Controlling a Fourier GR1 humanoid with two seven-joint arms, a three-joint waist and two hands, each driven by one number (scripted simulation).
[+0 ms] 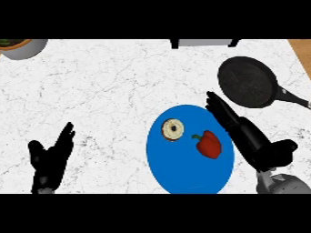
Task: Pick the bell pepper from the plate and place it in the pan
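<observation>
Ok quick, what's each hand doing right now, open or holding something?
Left hand: open, resting at lower left, holding nothing.
Right hand: open, fingers straight, beside the pepper, holding nothing.

we can read no text, label, brand or number anywhere. the blue plate (pixel 185 175) is plain, and so is the pan (pixel 248 82) beyond it.
</observation>
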